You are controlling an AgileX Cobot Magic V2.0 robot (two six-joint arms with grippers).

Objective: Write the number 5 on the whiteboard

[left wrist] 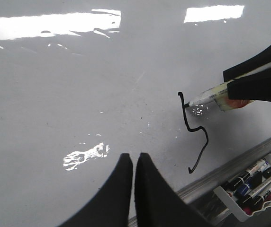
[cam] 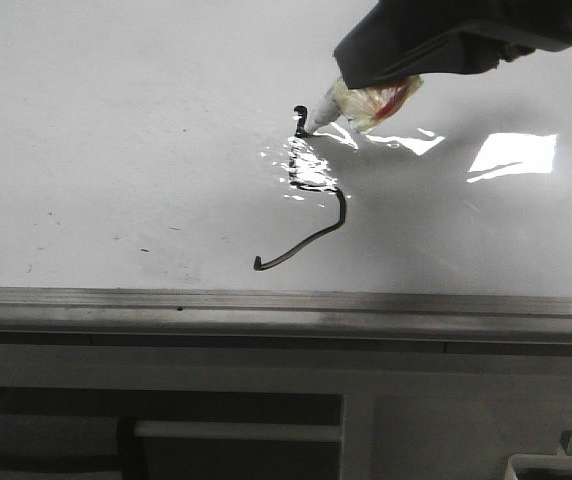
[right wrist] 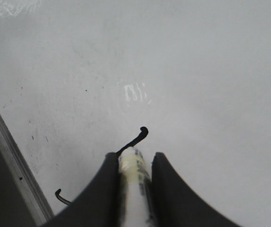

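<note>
White tray (left wrist: 243, 213) of spare markers (left wrist: 257, 185) beyond the board's edge, grey-white furniture (cam: 266, 400) below

The only readable sign was a black hand-drawn number 5 (cam: 311, 200) on the whiteboard (cam: 116, 150), its top bar short and its tail long and hooked. Print on the marker (left wrist: 211, 98) barrel and on the pens in the tray (left wrist: 254, 182) was too small to read.
</note>
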